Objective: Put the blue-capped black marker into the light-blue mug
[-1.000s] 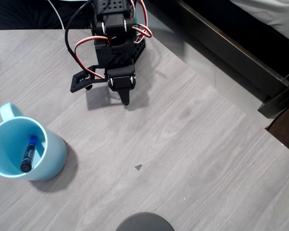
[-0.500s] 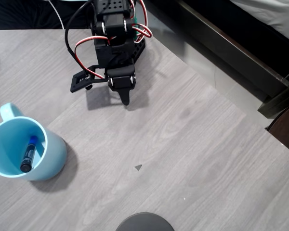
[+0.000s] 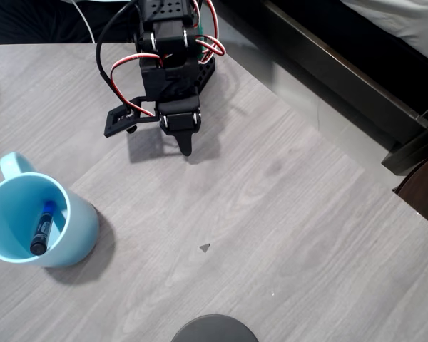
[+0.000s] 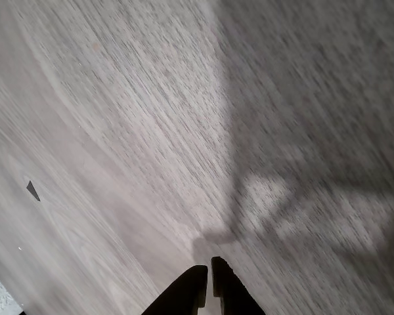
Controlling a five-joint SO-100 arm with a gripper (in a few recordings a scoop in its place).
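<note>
Nothing has shifted since a second ago: the arm sits folded where it was and the light-blue mug has not budged. Inside the mug, the blue-capped black marker leans against the wall, cap end up toward the handle side, so the job looks done to me and the arm seems parked out of the way on purpose.

Well apart from the mug, up and to the right in the overhead view, the gripper points its tip down at the bare grey surface. From the wrist view the jaws are pressed together, holding nothing, with only a sliver of a seam between them and wood grain beyond.

Room to move is generous. Between the mug and the gripper lies open wood, and right of the mug only a tiny dark fleck marks it. Farther right of the mug the surface ends in a slanted edge, dropping off toward a dark bed frame.
</note>
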